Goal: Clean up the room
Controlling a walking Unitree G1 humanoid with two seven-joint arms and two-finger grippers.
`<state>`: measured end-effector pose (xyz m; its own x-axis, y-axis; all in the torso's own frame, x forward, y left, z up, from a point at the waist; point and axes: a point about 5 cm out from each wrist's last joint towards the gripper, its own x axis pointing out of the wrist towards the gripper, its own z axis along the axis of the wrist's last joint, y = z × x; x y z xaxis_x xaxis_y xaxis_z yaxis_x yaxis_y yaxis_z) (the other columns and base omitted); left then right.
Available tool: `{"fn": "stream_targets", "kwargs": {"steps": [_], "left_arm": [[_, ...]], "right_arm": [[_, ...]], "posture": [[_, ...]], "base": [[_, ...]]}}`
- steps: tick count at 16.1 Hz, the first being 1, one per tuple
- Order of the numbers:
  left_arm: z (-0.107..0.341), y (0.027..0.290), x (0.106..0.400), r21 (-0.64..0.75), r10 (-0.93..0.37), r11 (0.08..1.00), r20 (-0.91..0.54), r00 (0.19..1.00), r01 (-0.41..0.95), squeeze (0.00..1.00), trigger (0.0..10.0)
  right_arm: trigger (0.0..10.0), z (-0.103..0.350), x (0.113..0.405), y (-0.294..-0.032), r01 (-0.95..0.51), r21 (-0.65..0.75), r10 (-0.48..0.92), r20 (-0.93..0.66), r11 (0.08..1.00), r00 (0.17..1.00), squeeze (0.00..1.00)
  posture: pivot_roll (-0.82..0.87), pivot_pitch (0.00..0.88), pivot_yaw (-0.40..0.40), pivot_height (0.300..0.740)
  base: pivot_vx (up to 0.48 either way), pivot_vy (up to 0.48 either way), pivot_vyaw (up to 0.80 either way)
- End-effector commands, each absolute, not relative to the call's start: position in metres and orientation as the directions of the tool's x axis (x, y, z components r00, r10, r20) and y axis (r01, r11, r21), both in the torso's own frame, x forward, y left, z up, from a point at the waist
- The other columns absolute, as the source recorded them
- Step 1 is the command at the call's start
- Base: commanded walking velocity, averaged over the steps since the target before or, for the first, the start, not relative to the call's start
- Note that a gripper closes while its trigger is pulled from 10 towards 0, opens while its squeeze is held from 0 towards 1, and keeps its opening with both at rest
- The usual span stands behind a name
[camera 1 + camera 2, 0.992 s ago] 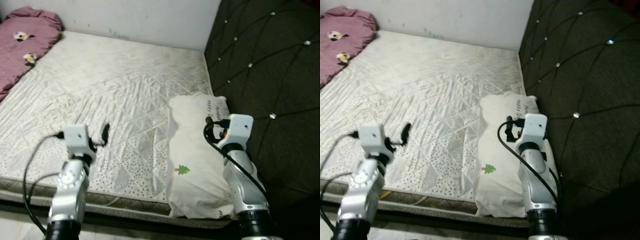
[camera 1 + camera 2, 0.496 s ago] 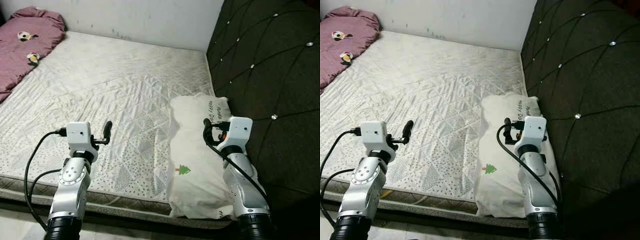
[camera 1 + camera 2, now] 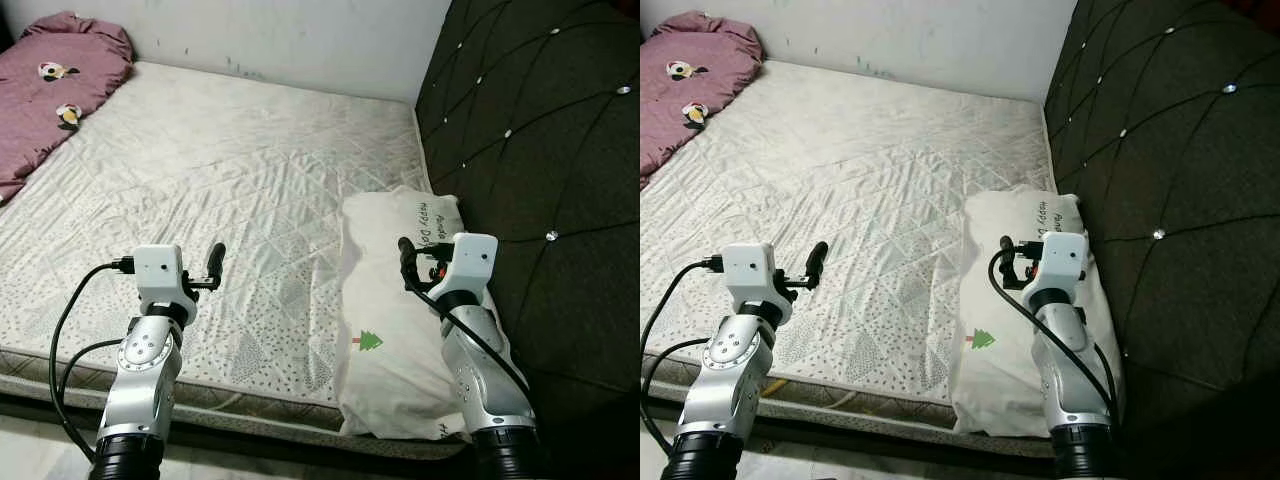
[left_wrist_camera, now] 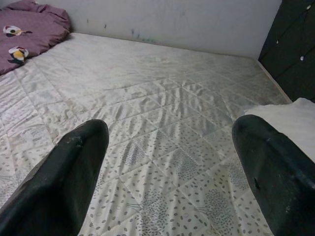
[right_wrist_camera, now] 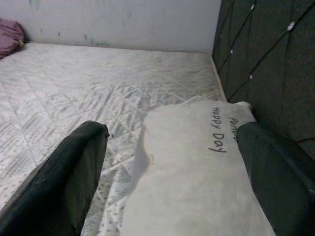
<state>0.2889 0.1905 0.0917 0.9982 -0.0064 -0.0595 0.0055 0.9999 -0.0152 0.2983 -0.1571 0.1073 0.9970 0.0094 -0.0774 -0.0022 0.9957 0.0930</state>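
- Left arm: I see it raised in front of the body, forearm upright, wrist camera block on top, over the near edge of the mattress [image 3: 220,170].
- Left gripper [image 3: 213,262]: fingers point forward, about level, over the mattress surface. In the left wrist view both black fingers [image 4: 64,182] are spread wide, with nothing between them and quilted cover showing through the gap. No contact with the bedding that I can make out.
- Right arm: also raised, forearm upright, standing over the white pillow [image 3: 385,330] near the mattress's near right corner.
- Right gripper [image 3: 408,262]: fingers point toward the far end of the pillow. In the right wrist view the two fingers [image 5: 69,177] are wide apart and hold nothing; the pillow with its "Happy Day" lettering lies between and beyond them. Whether the fingertips touch the pillow, I cannot tell.
- Pillow: lies lengthwise along the mattress's right edge, against the dark tufted headboard [image 3: 540,150]; a small green tree print sits toward its near end.
- Pink blanket [image 3: 50,80]: bunched at the mattress's far left corner, against the wall, well apart from both grippers.
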Motion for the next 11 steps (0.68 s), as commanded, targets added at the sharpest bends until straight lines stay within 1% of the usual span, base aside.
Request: {"fn": "stream_targets", "kwargs": {"steps": [1, 2, 3, 4, 5, 6, 7, 8, 10, 11], "left_arm": [[0.0917, 0.1861, 0.2895, -0.014, -0.025, 1.0, -0.063, 0.998, 0.025, 0.0, 10.0], [0.0916, 0.1861, 0.2895, -0.013, -0.026, 1.0, -0.064, 0.998, 0.025, 0.0, 10.0], [0.0915, 0.186, 0.2895, -0.013, -0.026, 1.0, -0.064, 0.998, 0.025, 0.0, 10.0], [0.0915, 0.186, 0.2894, -0.013, -0.026, 1.0, -0.065, 0.998, 0.025, 0.0, 10.0], [0.0904, 0.1844, 0.2883, -0.015, -0.03, 0.999, -0.067, 0.997, 0.029, 0.0, 10.0], [0.0897, 0.1833, 0.2875, -0.017, -0.034, 0.999, -0.069, 0.997, 0.033, 0.0, 10.0], [0.0896, 0.1832, 0.2873, -0.019, -0.035, 0.999, -0.07, 0.997, 0.034, 0.0, 10.0], [0.0899, 0.1833, 0.2872, -0.022, -0.035, 0.999, -0.068, 0.997, 0.034, 0.0, 10.0], [0.0907, 0.1839, 0.2876, -0.024, -0.034, 0.999, -0.065, 0.997, 0.033, 0.0, 10.0], [0.091, 0.184, 0.2879, -0.024, -0.034, 0.999, -0.065, 0.997, 0.033, 0.0, 10.0]], "right_arm": [[10.0, 0.1139, 0.3005, -0.1598, 0.003, 0.113, 0.005, -0.068, 0.994, 0.998, 0.0], [10.0, 0.1137, 0.301, -0.1616, 0.013, 0.075, -0.008, -0.07, 0.997, 0.998, 0.0], [10.0, 0.1138, 0.3012, -0.1602, 0.004, 0.093, 0.002, -0.067, 0.996, 0.998, 0.0], [10.0, 0.1142, 0.3012, -0.1603, 0.005, 0.082, 0.0, -0.065, 0.997, 0.998, 0.0], [10.0, 0.1162, 0.3003, -0.1602, 0.024, 0.112, -0.019, -0.047, 0.993, 0.999, 0.0], [10.0, 0.1133, 0.3013, -0.1599, 0.035, 0.147, -0.025, -0.074, 0.989, 0.997, 0.0], [10.0, 0.1154, 0.3008, -0.1581, 0.014, 0.151, -0.006, -0.056, 0.988, 0.998, 0.0], [10.0, 0.1166, 0.3006, -0.1565, 0.002, 0.119, 0.003, -0.048, 0.993, 0.999, 0.0], [10.0, 0.1133, 0.3004, -0.1564, 0.009, 0.113, -0.001, -0.073, 0.994, 0.997, 0.0], [10.0, 0.1126, 0.3007, -0.1581, 0.018, 0.123, -0.009, -0.078, 0.992, 0.997, 0.0]], "posture": [[-0.02, 0.0, -0.073, 0.74], [-0.02, 0.0, -0.074, 0.74], [-0.02, 0.0, -0.074, 0.74], [-0.02, 0.0, -0.074, 0.74], [-0.02, 0.0, -0.076, 0.74], [-0.02, 0.0, -0.076, 0.74], [-0.02, 0.0, -0.076, 0.74], [-0.02, 0.0, -0.078, 0.74], [-0.02, 0.0, -0.079, 0.74], [-0.02, 0.0, -0.079, 0.74]], "base": [[0.0, 0.0, 0.0], [0.0, 0.0, 0.0], [0.0, 0.0, 0.0], [0.0, 0.0, 0.0], [0.0, 0.0, 0.0], [0.0, 0.0, 0.0], [0.0, 0.0, 0.0], [0.0, 0.0, 0.0], [0.0, 0.0, 0.0], [0.0, 0.0, -0.8]]}}
